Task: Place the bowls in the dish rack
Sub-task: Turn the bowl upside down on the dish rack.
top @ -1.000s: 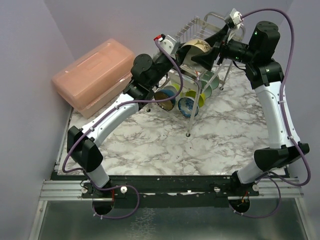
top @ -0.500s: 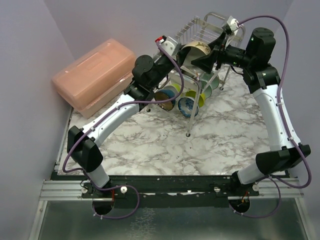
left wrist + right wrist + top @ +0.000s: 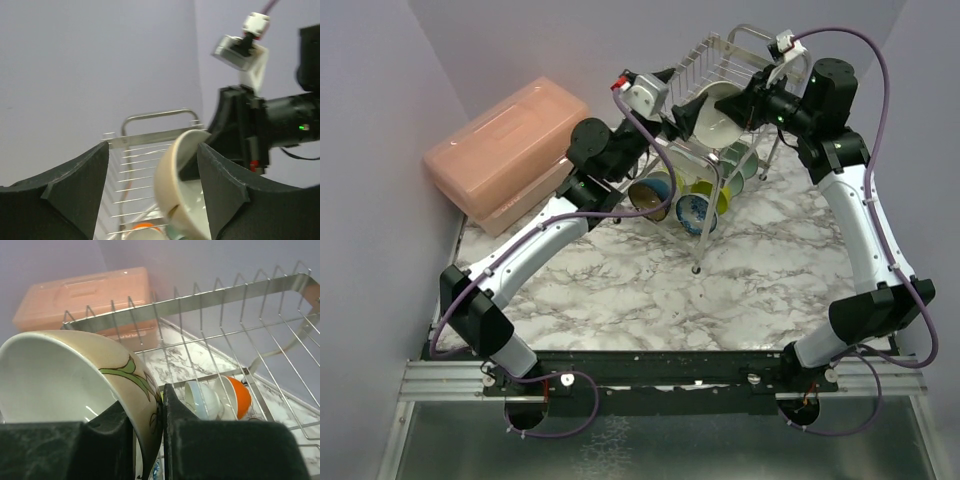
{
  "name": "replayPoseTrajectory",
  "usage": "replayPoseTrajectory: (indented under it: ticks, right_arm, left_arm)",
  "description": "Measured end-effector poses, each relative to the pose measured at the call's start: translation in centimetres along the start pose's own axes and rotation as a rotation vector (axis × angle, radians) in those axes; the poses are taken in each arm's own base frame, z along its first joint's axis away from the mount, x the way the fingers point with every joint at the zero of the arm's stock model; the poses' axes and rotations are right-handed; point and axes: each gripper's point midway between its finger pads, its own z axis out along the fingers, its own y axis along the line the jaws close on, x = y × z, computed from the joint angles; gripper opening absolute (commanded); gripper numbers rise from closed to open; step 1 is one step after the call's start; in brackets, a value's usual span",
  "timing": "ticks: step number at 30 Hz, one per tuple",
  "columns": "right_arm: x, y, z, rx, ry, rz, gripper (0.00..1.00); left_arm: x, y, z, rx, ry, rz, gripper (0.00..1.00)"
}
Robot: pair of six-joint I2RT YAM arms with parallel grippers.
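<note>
A: State of the right gripper (image 3: 148,412)?
B: Clenched on the cream bowl (image 3: 65,380): one finger inside the rim, one outside on the leaf pattern. Bowl is tipped on its side at the near edge of the dish rack (image 3: 725,60) top tier. Rack is at 12 o'clock on the table (image 3: 620,290).
A: And the left gripper (image 3: 152,150)?
B: Jaws spread wide, gripping nothing. It's at 9 o'clock of that bowl.
A: Rest?
B: The lower-tier bowls (image 3: 692,210) stand on edge. The pink box (image 3: 505,150) is at 10 o'clock.
</note>
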Motion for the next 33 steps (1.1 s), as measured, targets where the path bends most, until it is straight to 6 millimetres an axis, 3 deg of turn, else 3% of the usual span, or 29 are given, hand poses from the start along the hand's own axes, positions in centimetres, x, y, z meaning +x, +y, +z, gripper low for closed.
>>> replayPoseTrajectory:
  ticks: [7, 13, 18, 22, 30, 33]
  right_arm:
    - [-0.8, -1.5, 0.0, 0.074, -0.014, 0.003, 0.00]
    - [-1.4, -2.2, 0.0, 0.113, -0.033, -0.006, 0.00]
    - [-1.6, -2.7, 0.2, 0.131, -0.051, -0.015, 0.00]
    - [-1.8, -2.8, 0.4, 0.131, -0.071, -0.021, 0.00]
    - [-1.9, -2.6, 0.6, 0.116, -0.098, -0.017, 0.00]
    - [-1.4, -2.7, 0.7, 0.115, -0.097, -0.012, 0.04]
  left_arm:
    - [-2.1, 4.7, -1.8, -0.140, -0.023, 0.058, 0.77]
    - [-1.2, 4.5, -1.9, -0.138, 0.014, 0.045, 0.87]
    - [-0.6, 3.4, -1.0, -0.079, 0.073, -0.014, 0.87]
    - [0.1, 2.0, -0.5, -0.011, 0.114, -0.066, 0.71]
    - [4.6, 0.8, 0.4, 0.035, 0.227, -0.140, 0.36]
    - [5.3, 0.5, 0.9, 0.044, 0.237, -0.138, 0.13]
